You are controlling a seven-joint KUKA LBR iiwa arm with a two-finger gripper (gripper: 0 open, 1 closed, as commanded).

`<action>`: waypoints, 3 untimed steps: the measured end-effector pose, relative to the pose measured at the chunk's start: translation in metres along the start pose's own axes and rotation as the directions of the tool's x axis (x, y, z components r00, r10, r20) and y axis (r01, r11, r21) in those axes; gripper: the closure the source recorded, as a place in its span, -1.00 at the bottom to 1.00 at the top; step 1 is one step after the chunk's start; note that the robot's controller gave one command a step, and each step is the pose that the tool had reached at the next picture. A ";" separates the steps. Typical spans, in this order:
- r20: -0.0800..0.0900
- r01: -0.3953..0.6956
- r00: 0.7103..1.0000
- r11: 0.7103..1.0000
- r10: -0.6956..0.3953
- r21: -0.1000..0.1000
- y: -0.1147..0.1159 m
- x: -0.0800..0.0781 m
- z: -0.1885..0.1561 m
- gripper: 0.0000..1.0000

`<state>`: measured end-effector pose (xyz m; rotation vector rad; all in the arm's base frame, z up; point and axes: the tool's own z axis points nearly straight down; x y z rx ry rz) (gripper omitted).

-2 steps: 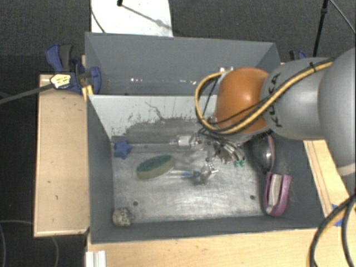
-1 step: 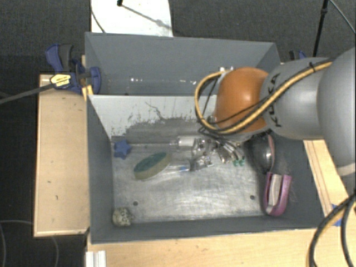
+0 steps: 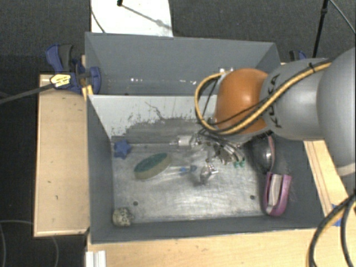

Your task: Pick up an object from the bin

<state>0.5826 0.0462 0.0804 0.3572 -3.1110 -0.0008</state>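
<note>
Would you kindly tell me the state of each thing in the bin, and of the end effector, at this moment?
End effector: lowered near the middle of the bin floor.
Green oval pad: lying flat, left of the end effector, untouched.
Blue piece: resting by the left wall.
Grey lump: sitting in the front left corner.
Purple thing: lying along the right wall.

I watch through one camera that looks down on the grey bin [image 3: 178, 60] from above, angled slightly sideways and fairly near; the arm [image 3: 311, 102] enters from frame right.
</note>
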 end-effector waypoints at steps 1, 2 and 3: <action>0.009 0.088 0.996 0.996 -0.088 0.006 0.043 -0.011 0.005 -1.00; 0.024 0.085 0.996 0.996 -0.085 0.004 0.043 -0.014 0.005 1.00; 0.018 0.411 0.911 0.912 -0.411 0.010 0.066 0.031 -0.183 1.00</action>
